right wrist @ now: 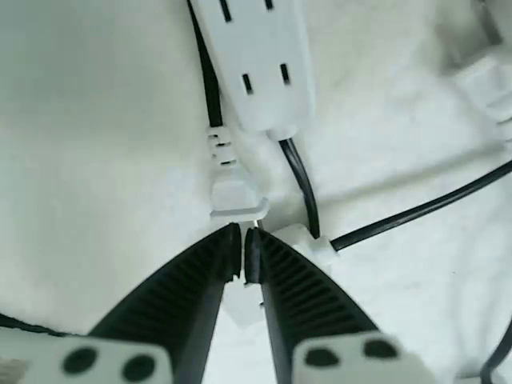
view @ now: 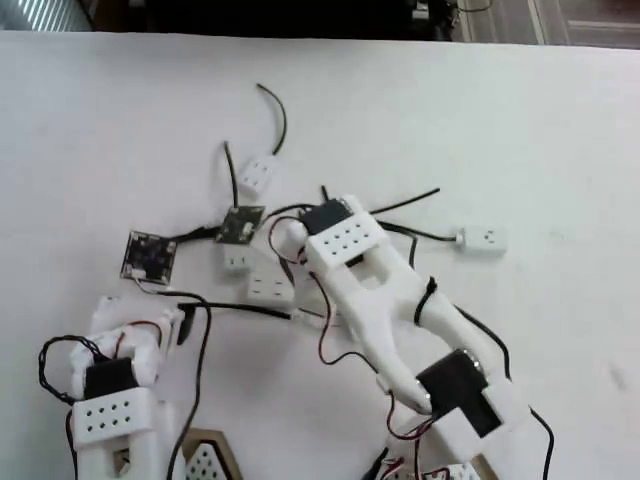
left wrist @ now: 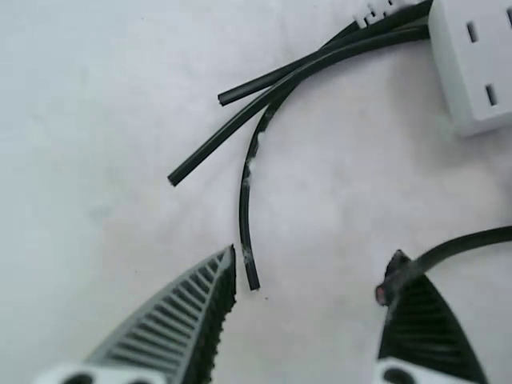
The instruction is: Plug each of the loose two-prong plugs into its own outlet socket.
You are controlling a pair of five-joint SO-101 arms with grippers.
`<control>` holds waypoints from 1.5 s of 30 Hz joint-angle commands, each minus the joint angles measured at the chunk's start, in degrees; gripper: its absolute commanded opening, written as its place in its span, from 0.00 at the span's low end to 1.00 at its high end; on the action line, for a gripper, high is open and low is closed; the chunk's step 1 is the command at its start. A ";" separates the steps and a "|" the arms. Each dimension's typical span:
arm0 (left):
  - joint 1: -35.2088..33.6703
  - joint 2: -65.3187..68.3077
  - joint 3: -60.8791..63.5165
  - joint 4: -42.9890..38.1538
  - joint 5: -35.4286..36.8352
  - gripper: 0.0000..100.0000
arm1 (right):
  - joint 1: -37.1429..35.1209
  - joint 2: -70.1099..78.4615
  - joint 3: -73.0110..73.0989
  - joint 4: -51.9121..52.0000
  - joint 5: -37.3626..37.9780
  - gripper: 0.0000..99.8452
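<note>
My right gripper point(right wrist: 242, 240) is shut, its tips pinched at the prong end of a white two-prong plug point(right wrist: 232, 194). That plug lies beside a white outlet strip point(right wrist: 260, 56), and a second white plug point(right wrist: 308, 240) rests next to the fingers. In the high view the right gripper point(view: 290, 248) sits mid-table above two outlet blocks point(view: 270, 287). My left gripper point(left wrist: 308, 300) stands open over bare table at the near left point(view: 150, 322). Loose black cable ends point(left wrist: 246, 232) lie between its fingers, and an outlet point(left wrist: 472, 64) lies farther off.
Two more outlet blocks lie at the back point(view: 258, 172) and right point(view: 482, 239). Two small circuit boards point(view: 150, 256) point(view: 241, 225) left of centre are my own wrist cameras, held above the table. The table's far half and right side are open.
</note>
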 commanded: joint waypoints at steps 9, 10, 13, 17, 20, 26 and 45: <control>-0.22 -0.48 -2.37 -0.35 0.44 0.29 | -8.04 -2.86 8.79 -6.73 -0.09 0.25; -0.22 -0.48 -2.37 -0.35 0.44 0.29 | -8.04 -2.86 9.58 -7.96 -0.09 0.25; -0.22 -0.48 -2.37 -0.35 0.44 0.29 | -8.04 -2.86 11.78 -11.12 -0.09 0.23; -0.22 -0.48 -2.37 -0.35 0.44 0.29 | -7.43 -2.15 13.80 -14.73 0.09 0.21; -0.22 -0.48 -2.37 -0.35 0.44 0.29 | -6.64 1.98 13.89 -16.13 0.18 0.18; -0.22 -0.48 -2.37 -0.35 0.44 0.29 | -6.73 8.04 10.29 -13.49 0.18 0.02; -0.13 -0.48 -2.37 -0.35 0.26 0.29 | 10.42 -13.67 4.48 2.42 0.26 0.02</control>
